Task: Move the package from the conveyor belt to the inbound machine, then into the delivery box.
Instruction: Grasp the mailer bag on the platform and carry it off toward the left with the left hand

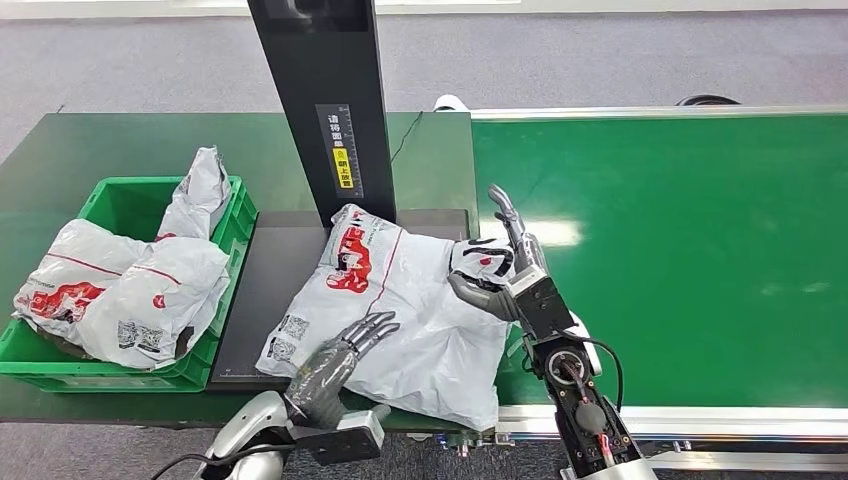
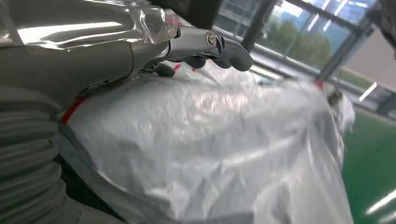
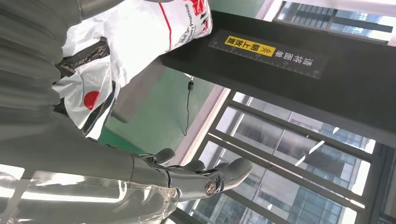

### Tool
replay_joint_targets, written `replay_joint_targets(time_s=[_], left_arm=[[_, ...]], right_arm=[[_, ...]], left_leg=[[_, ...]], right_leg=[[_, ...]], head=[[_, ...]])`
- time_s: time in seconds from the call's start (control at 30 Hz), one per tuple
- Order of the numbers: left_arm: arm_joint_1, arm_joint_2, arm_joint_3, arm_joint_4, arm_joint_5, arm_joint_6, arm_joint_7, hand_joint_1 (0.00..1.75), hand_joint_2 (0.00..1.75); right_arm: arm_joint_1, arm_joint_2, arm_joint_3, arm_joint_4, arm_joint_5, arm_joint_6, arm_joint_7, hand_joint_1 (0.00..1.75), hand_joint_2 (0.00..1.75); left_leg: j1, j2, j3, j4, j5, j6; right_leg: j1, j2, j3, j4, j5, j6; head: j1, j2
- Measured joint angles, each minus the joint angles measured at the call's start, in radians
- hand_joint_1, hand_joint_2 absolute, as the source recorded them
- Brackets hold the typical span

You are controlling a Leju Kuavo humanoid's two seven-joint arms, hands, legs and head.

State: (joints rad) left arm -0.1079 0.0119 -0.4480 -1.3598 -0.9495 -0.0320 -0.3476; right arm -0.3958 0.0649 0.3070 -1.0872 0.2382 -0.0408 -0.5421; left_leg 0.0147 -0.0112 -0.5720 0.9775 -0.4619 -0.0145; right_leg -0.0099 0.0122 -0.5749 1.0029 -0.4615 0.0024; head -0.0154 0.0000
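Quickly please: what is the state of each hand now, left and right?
Left hand: open, fingers resting flat on the package, not gripping.
Right hand: touches the package's edge with the thumb; the other fingers are stretched out.

White package (image 1: 400, 300) with red print; green conveyor belt (image 1: 680, 250); crate (image 1: 120, 200) seemingly green.

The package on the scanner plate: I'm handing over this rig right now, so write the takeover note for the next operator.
Left hand: fingers flat on the near edge of the package, not clearly gripping.
Right hand: open, with the package's right corner against thumb and palm.
The package lies on the inbound machine's dark plate, below the black column, its right part reaching onto the conveyor belt.
The green delivery box on the left already holds other white bags.
Done: off the belt to the machine. Left: into the box.
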Motion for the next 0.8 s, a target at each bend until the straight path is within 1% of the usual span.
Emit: replay_joint_targets(time_s=[0.27, 0.67, 0.73, 0.8], left_arm=[[-0.038, 0.020, -0.064, 0.091, -0.022, -0.081, 0.025, 0.00, 1.75], [-0.061, 0.028, -0.083, 0.139, -0.023, -0.092, 0.029, 0.00, 1.75], [-0.067, 0.029, -0.087, 0.146, -0.021, -0.100, 0.036, 0.24, 1.75], [-0.073, 0.028, -0.089, 0.155, -0.004, -0.107, 0.033, 0.99, 1.75]], right_arm=[[-0.002, 0.000, -0.003, 0.003, 0.001, 0.002, 0.005, 0.00, 1.75], [-0.002, 0.003, -0.004, 0.007, 0.001, 0.002, 0.005, 0.00, 1.75], [-0.002, 0.003, -0.005, 0.007, 0.002, 0.002, 0.005, 0.00, 1.75], [-0.001, 0.003, -0.009, 0.008, 0.003, 0.000, 0.007, 0.00, 1.75]], left_leg=[[0.000, 0.000, 0.000, 0.000, 0.000, 0.000], [0.000, 0.000, 0.000, 0.000, 0.000, 0.000], [0.000, 0.000, 0.000, 0.000, 0.000, 0.000], [0.000, 0.000, 0.000, 0.000, 0.000, 0.000]], right_leg=[[0.000, 0.000, 0.000, 0.000, 0.000, 0.000], [0.000, 0.000, 0.000, 0.000, 0.000, 0.000], [0.000, 0.000, 0.001, 0.000, 0.000, 0.000], [0.000, 0.000, 0.001, 0.000, 0.000, 0.000]], head=[[0.000, 0.000], [0.000, 0.000], [0.000, 0.000], [0.000, 0.000]])
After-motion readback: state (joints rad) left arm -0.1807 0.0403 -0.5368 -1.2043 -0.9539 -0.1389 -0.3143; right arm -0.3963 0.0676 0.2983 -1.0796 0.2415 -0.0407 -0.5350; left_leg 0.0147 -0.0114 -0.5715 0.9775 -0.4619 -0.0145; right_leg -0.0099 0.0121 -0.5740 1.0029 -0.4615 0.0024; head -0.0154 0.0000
